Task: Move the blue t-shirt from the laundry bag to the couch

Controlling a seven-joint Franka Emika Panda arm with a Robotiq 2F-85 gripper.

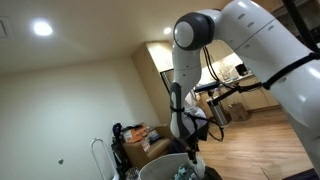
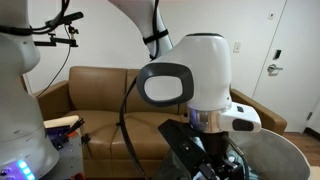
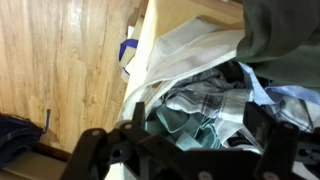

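Note:
In the wrist view my gripper (image 3: pixel 180 145) is open, its two dark fingers spread over the mouth of the white laundry bag (image 3: pixel 165 55). Between the fingers lies a pale blue-green garment (image 3: pixel 185 118) next to a plaid cloth (image 3: pixel 215 95); I cannot tell which piece is the blue t-shirt. Nothing is held. In both exterior views the gripper (image 1: pixel 188 160) (image 2: pixel 215 165) hangs at the rim of the bag (image 1: pixel 160 170) (image 2: pixel 285 160). The brown leather couch (image 2: pixel 100 85) stands behind the arm.
Wooden floor (image 3: pixel 60 60) lies beside the bag, with a dark blue cloth (image 3: pixel 15 130) on it. An olive-grey cloth (image 3: pixel 285 30) lies at the bag's far side. Clutter and boxes (image 1: pixel 140 140) stand against a wall. A white door (image 2: pixel 285 55) is beside the couch.

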